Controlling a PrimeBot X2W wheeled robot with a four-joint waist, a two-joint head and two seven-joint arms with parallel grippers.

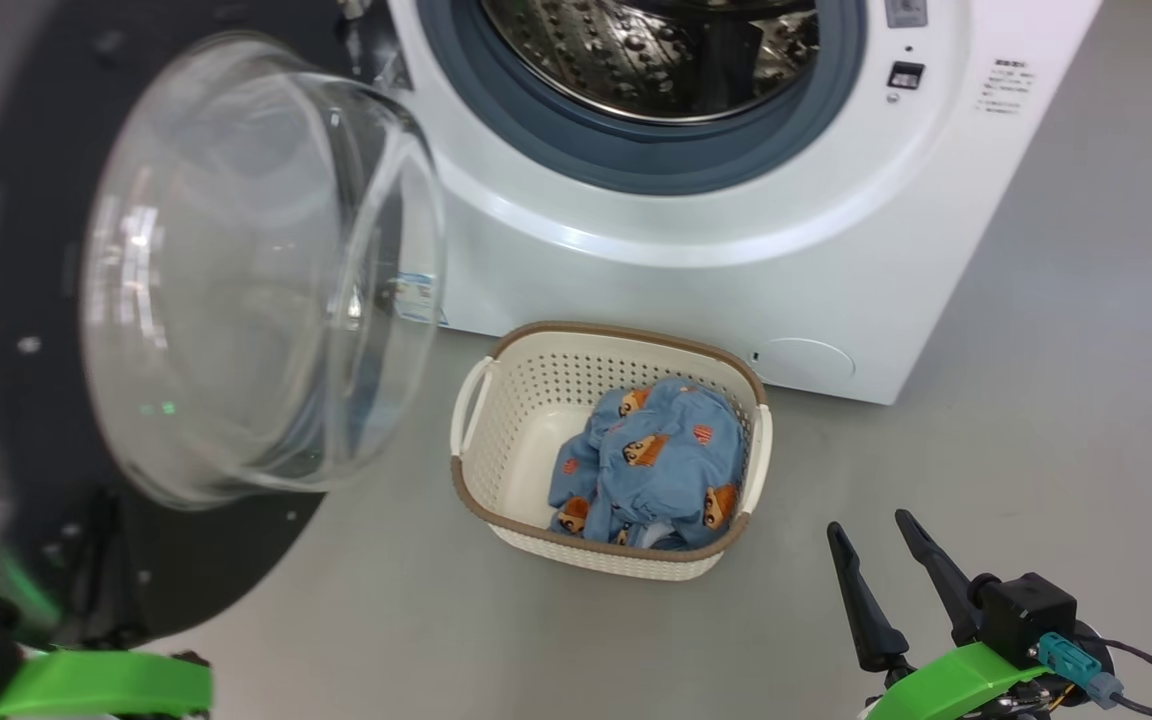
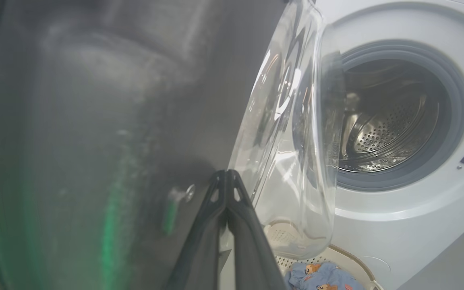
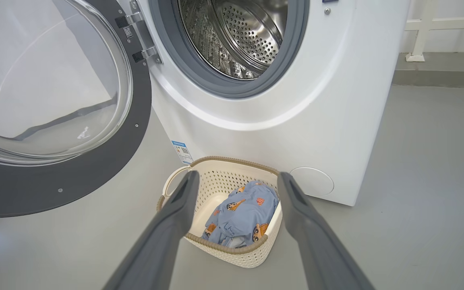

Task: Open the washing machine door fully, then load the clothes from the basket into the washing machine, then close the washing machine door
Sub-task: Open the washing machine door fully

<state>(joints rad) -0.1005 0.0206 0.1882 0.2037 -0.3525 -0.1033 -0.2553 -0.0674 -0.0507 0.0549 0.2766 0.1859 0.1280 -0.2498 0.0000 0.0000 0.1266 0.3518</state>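
Note:
The washing machine (image 1: pixel 736 230) stands with its steel drum (image 3: pixel 240 36) exposed. The washing machine door (image 1: pixel 236 270) is swung out to the left, its glass bowl bulging toward the basket. On the floor in front sits the cream basket (image 1: pixel 526 400), holding the light blue clothes (image 1: pixel 656 460). In the left wrist view my left gripper (image 2: pixel 227 174) is shut on nothing, its tips at the door (image 2: pixel 95 121)'s dark inner face beside the glass. My right gripper (image 1: pixel 874 530) is open, low and right of the basket. In its wrist view the right gripper (image 3: pixel 238 177) frames the clothes (image 3: pixel 240 209) from a distance.
Grey floor (image 1: pixel 1086 350) runs along the machine's right side. A white rail frame (image 3: pixel 417 36) stands against the back wall. A round filter cap (image 1: pixel 804 362) sits low on the machine's front, just behind the basket.

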